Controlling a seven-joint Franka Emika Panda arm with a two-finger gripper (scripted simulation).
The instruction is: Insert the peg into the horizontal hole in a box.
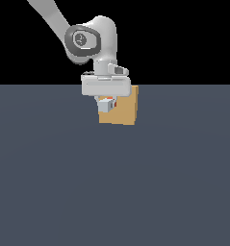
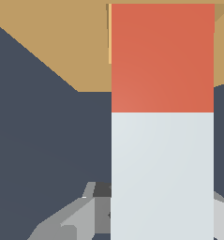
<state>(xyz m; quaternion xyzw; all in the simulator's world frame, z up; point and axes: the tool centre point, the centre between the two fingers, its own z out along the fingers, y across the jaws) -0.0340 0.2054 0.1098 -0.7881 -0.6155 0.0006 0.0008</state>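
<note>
The tan box [image 1: 123, 109] stands on the dark floor in the middle of the exterior view. My gripper [image 1: 107, 103] hangs right in front of its face and is shut on the peg [image 1: 107, 104], seen end-on as a small white block with a sliver of red-orange beside it. In the wrist view the peg [image 2: 162, 122] fills the frame, white part near me, red-orange part reaching to the box [image 2: 62, 47]. The peg's red end meets the box face at a dark-edged recess; the hole itself is hidden behind the peg. Grey finger [image 2: 80, 218] parts show on both sides of the white part.
The dark grey floor [image 1: 111, 182] stretches all around the box. The arm's white links [image 1: 95, 38] rise above the box toward the exterior view's left. Nothing else stands in view.
</note>
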